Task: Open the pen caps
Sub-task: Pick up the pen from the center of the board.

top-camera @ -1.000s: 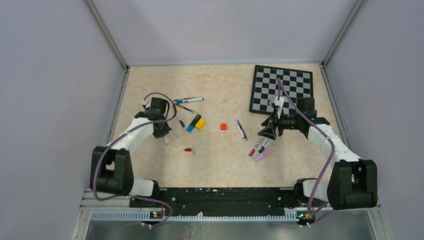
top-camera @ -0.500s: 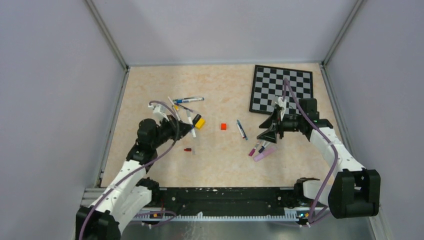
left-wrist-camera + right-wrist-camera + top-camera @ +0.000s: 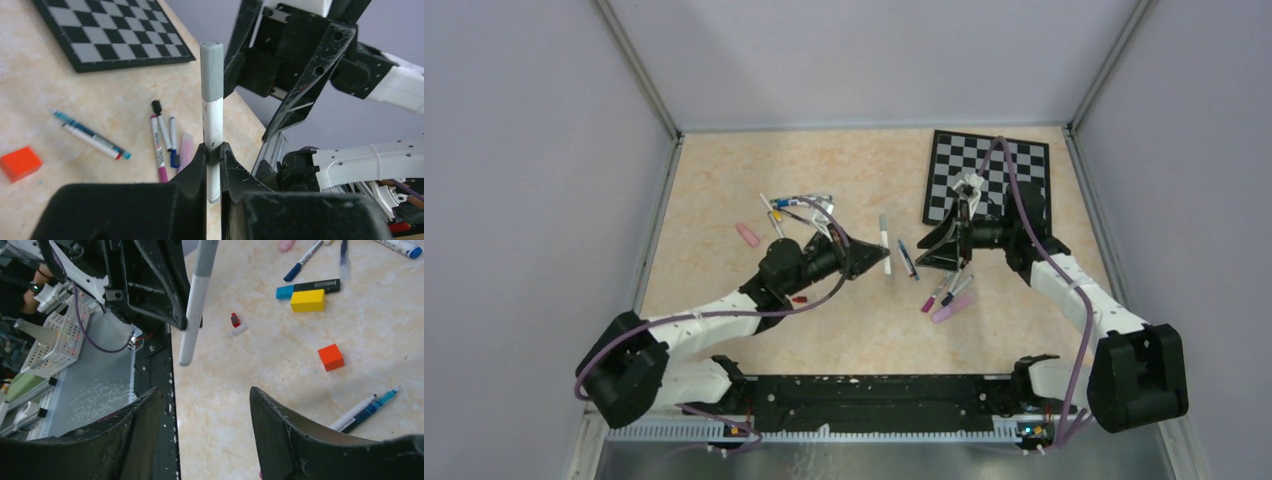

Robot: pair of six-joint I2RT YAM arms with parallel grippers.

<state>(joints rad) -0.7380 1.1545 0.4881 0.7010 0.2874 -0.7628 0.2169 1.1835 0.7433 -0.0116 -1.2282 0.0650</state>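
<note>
My left gripper is shut on a white pen with a grey cap and holds it above the table's middle. In the left wrist view the jaws pinch the white barrel, and the grey cap sticks out past them. My right gripper is open and empty. It faces the pen from the right, a short way off. In the right wrist view its jaws stand wide apart, with the pen ahead. A loose red cap lies on the table.
Pens lie by the right gripper and in front of it, next to a pink highlighter. More pens lie at the back left. A checkerboard sits at the back right. A red cube and a yellow block lie below.
My left arm has swung from the back-left pen pile to the middle, carrying the grey-capped pen. My right gripper has turned and shifted left toward it.
</note>
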